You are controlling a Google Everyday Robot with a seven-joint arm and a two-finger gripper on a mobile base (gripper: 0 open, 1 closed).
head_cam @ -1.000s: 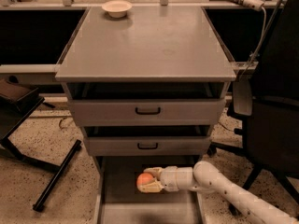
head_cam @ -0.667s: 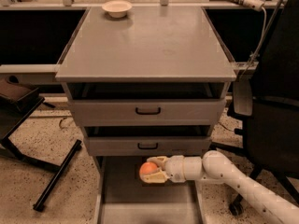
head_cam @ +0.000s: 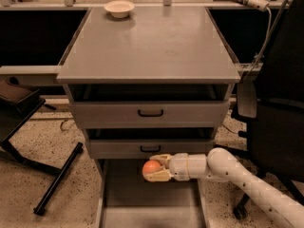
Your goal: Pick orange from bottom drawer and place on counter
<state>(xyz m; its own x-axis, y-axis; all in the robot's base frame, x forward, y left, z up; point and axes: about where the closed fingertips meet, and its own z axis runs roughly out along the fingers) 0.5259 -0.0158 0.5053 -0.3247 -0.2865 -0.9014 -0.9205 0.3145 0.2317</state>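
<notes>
grey metal floor of the bottom drawer at the near edge, pulled out, low walls either side.

orange: small, round, smooth, bright, with a paler patch on top. it sits clear of the drawer floor, above the drawer's rear part and just under the front of the lower handled drawer.

gripper: closed on the orange, one cream finger over the top and one beneath, pinched in as far as the fruit allows.

arm: white, comes in from the lower right corner and bends at a rounded joint. the wrist section runs level toward the left, so the gripper points sideways across the drawer opening.

change: a second ago the orange and gripper were lower, down near the drawer floor. both are higher now, close under the lower handled drawer, and the arm's bend has risen with them.

farther back: upper handled drawer, shut like the one below it. then the counter, wide and flat, with a white bowl at its far left corner. black chair just right of the cabinet.
</notes>
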